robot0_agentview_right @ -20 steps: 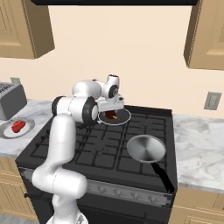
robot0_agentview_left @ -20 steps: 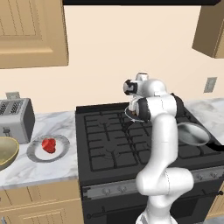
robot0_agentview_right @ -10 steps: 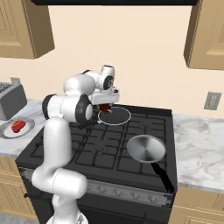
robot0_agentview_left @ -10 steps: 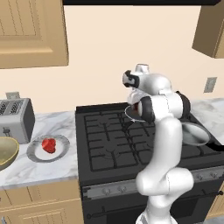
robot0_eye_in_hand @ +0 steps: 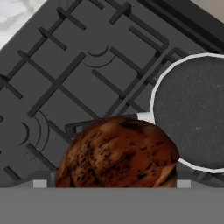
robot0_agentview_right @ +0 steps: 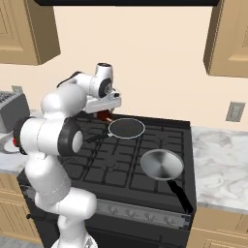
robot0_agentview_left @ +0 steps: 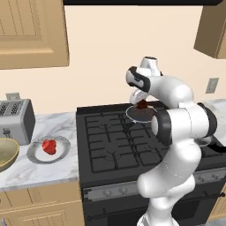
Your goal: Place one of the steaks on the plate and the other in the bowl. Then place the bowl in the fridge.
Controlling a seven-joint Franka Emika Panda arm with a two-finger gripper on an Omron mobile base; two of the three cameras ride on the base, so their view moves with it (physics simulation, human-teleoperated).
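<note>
1. Gripper (robot0_agentview_left: 140, 100) hangs over the far part of the stove (robot0_agentview_left: 110, 148). Its claw pinches the dark steak (robot0_agentview_left: 142, 105) with the fingers spread wide around it.
2. In the hand view the dark steak (robot0_eye_in_hand: 118, 155) sits right at the fingertips. It is brown and mottled, lifted off the grates.
3. In the right base view the dark steak (robot0_agentview_right: 103, 115) shows as a small reddish bit under the gripper (robot0_agentview_right: 104, 110), just left of the far pan (robot0_agentview_right: 126, 128).
4. The far pan (robot0_agentview_left: 142, 114) is round with a dark inside and a light rim, on a far burner. The held steak is above its edge in the left base view and beside its rim (robot0_eye_in_hand: 154, 94) in the hand view.
5. A second pan (robot0_agentview_right: 161, 163) sits on the near right burner, grey, with its black handle pointing near-right.
6. The red steak (robot0_agentview_left: 49, 146) lies on the plate (robot0_agentview_left: 33, 155), on the marble counter (robot0_agentview_left: 44, 170) left of the stove.
7. The bowl (robot0_agentview_left: 6, 154), tan-yellow, sits at the left edge just beside the plate. I can't tell if they touch.
8. A toaster (robot0_agentview_left: 15, 119) stands on the counter beyond the bowl, against the wall.
9. A wall outlet (robot0_agentview_left: 212, 85) is far right, above the right-hand counter (robot0_agentview_right: 218, 164).
</note>
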